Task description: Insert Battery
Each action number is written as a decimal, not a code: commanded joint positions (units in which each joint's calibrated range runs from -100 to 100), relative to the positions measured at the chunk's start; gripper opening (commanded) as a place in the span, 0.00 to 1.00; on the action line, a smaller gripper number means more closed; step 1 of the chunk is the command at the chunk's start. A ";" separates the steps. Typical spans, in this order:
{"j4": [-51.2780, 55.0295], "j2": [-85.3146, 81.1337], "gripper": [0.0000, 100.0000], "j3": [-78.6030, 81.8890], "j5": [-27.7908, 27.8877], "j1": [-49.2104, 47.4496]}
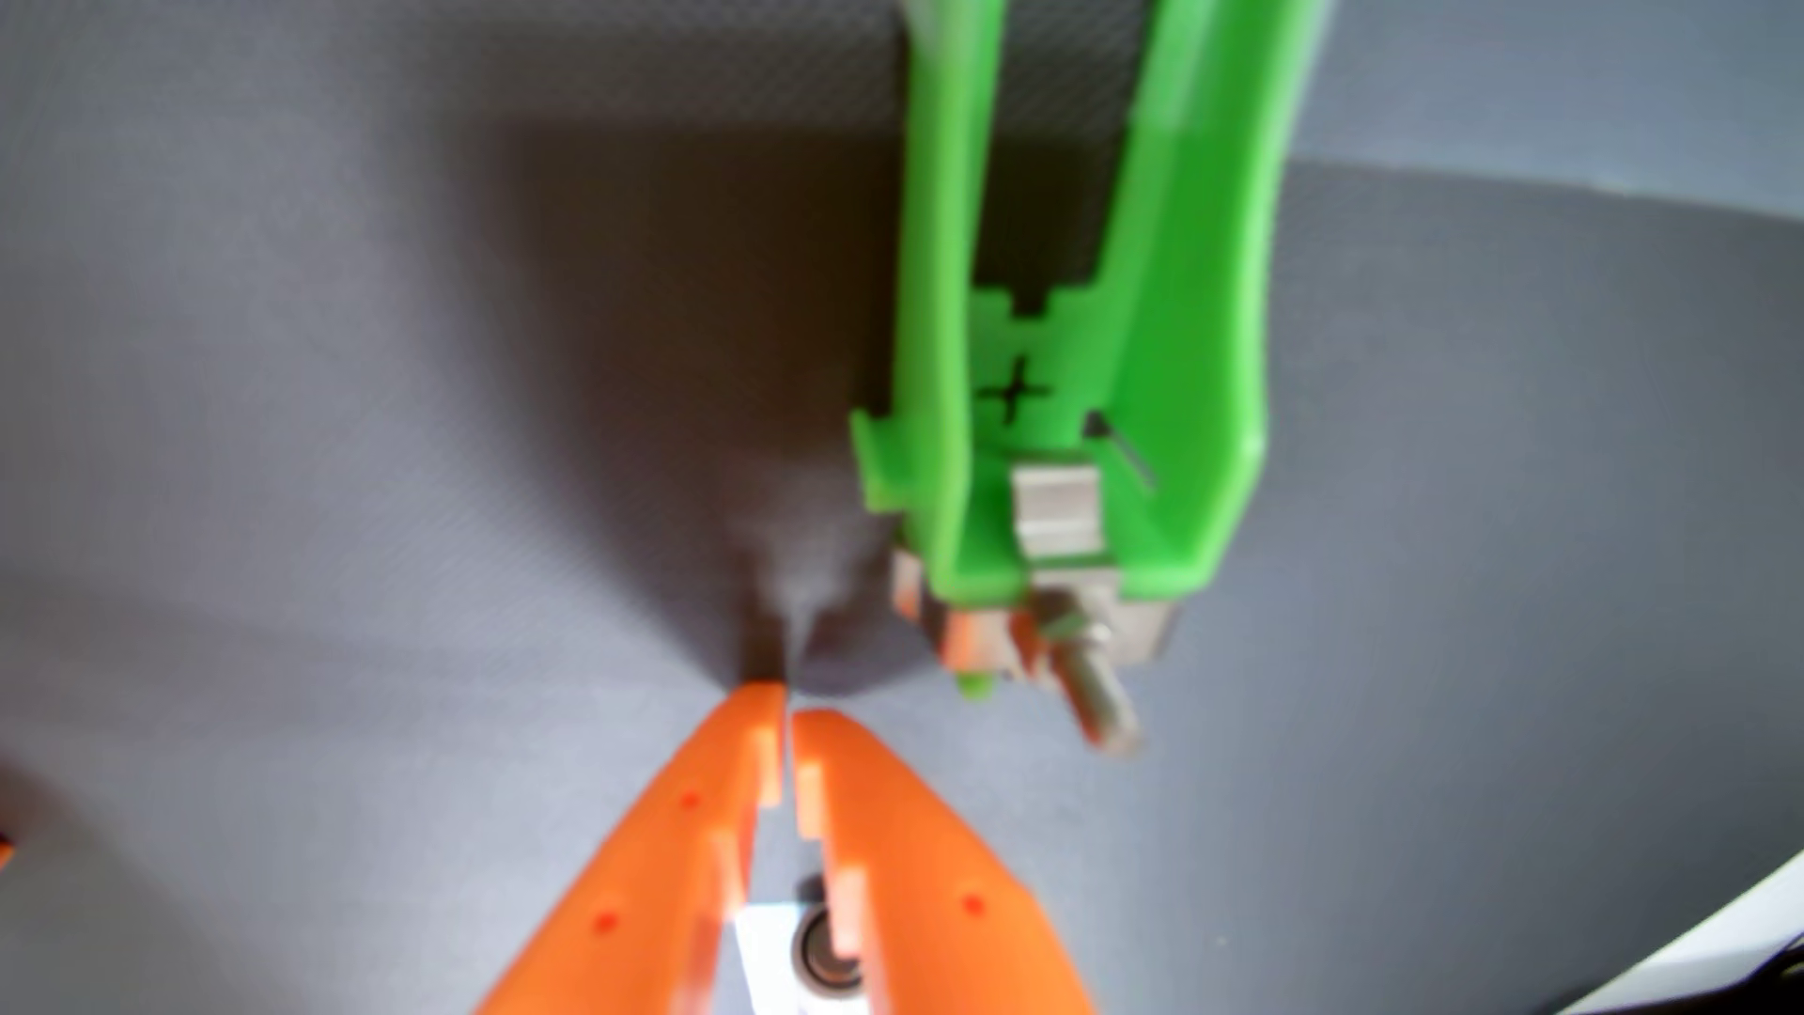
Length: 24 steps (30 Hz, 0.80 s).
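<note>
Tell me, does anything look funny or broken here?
Nothing looks broken. One odd thing: the green battery holder is empty, and no battery shows anywhere on the grey mat. The orange gripper is shut with nothing between its fingers, beside the holder's metal end.

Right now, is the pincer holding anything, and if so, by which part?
Nothing is held. The orange pincer is closed on itself with no battery between its tips, and the green battery holder lies apart from it on the grey mat.
</note>
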 commanded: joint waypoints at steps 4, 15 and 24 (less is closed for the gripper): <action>4.95 -0.82 0.01 -5.86 -0.20 -0.44; 12.99 -0.82 0.01 -15.04 0.16 -0.21; 12.99 -0.82 0.01 -16.30 5.72 5.11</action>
